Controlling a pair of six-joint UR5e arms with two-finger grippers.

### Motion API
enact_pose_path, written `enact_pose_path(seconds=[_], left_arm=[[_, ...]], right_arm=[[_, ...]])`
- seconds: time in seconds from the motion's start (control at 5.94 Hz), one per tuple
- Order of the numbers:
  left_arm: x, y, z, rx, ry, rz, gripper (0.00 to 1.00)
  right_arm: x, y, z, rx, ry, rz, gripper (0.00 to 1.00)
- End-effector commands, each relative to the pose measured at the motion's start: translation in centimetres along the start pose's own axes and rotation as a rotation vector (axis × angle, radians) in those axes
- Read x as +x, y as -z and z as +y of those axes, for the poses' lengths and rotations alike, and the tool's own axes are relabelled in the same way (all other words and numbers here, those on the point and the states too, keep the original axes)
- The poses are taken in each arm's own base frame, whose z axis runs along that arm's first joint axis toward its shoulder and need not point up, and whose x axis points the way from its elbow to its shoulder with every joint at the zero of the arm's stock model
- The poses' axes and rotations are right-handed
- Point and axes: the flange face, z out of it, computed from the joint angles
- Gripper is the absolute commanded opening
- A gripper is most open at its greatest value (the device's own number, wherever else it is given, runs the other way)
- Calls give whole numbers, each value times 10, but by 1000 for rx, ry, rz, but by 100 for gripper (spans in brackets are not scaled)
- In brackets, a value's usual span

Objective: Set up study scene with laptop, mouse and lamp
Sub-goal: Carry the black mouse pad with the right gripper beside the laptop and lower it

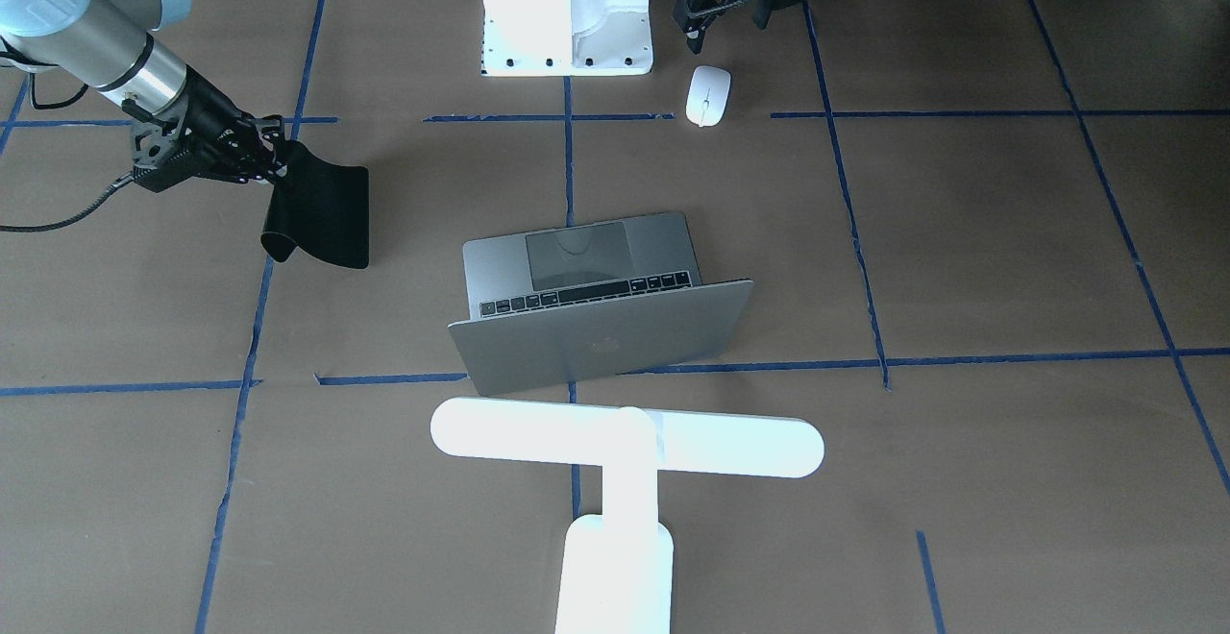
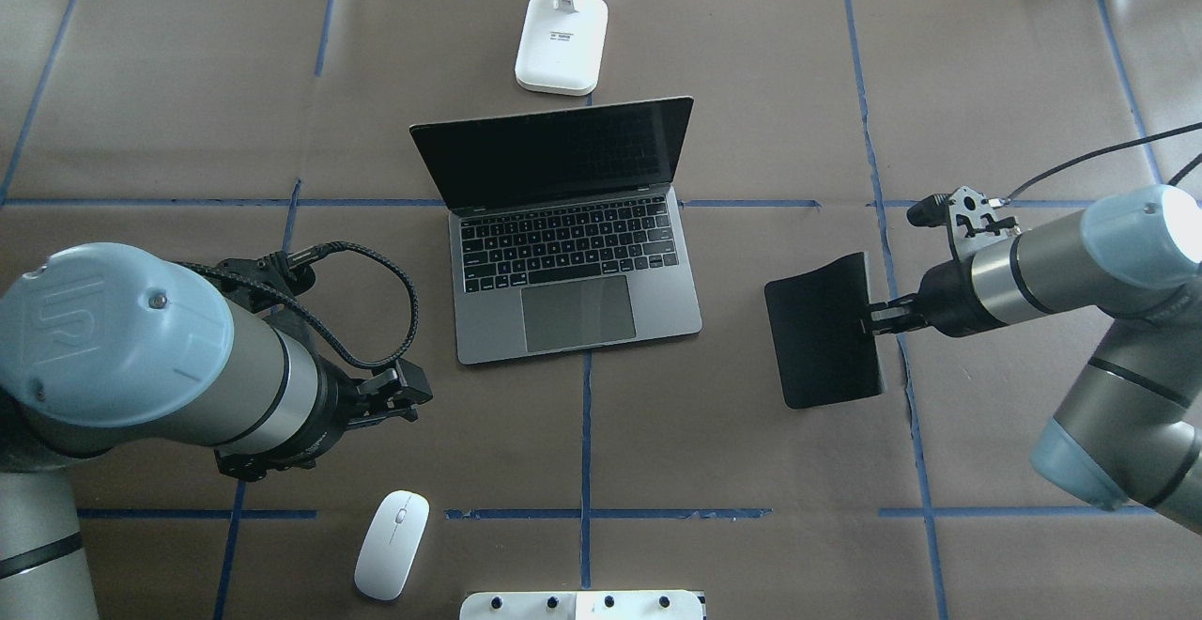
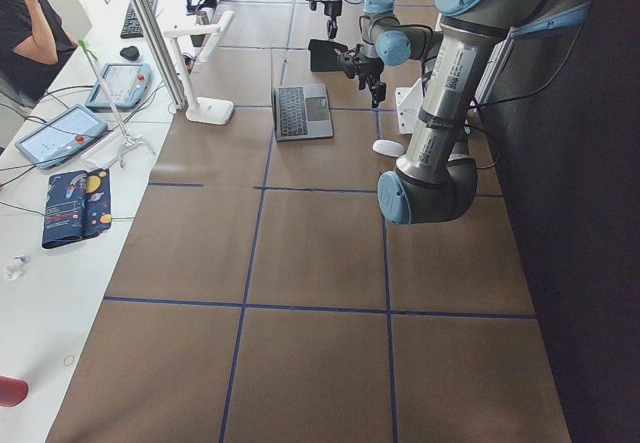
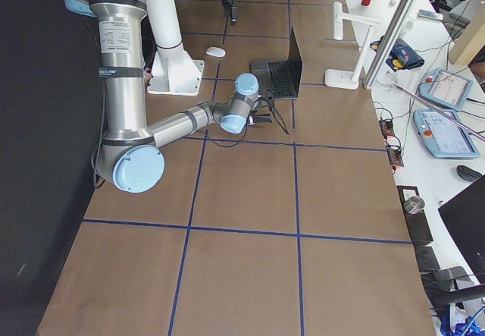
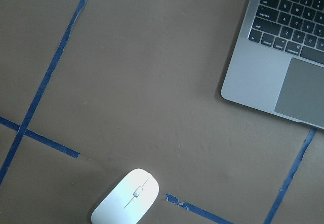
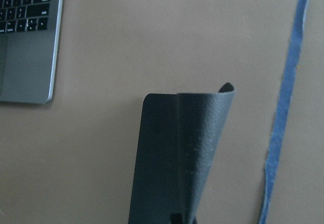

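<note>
The laptop [image 2: 573, 272] stands open at the table's middle, its grey lid [image 1: 605, 341] toward the lamp [image 1: 625, 442]. The white lamp stands at the far edge behind it, base on the table [image 2: 561, 42]. The white mouse [image 2: 392, 532] lies near the robot base, left of the laptop, and shows in the left wrist view [image 5: 125, 197]. My left gripper [image 1: 727, 31] hovers just beyond the mouse, looks open and is empty. My right gripper [image 2: 869, 317] is shut on the edge of a black mouse pad [image 2: 826, 329], which droops and curls [image 6: 177, 158] right of the laptop.
The white robot base [image 1: 567, 38] sits at the near edge, beside the mouse. Blue tape lines [image 2: 582, 432] grid the brown table cover. Tablets, cables and a seated person [image 3: 25, 23] are on the side bench beyond the lamp.
</note>
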Motion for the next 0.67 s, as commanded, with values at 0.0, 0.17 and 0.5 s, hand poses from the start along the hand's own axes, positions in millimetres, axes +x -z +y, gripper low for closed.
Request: enact_pose_path(seconds=[0.0, 0.17, 0.5], left_arm=[[-3, -2, -3, 4, 5, -7, 100], [-3, 0, -6, 9, 10, -4, 100], [-3, 0, -7, 10, 11, -4, 100]], right_arm=[[-23, -33, -66, 26, -8, 10, 0], [-18, -30, -79, 39, -13, 19, 0], [-9, -29, -79, 35, -23, 27, 27]])
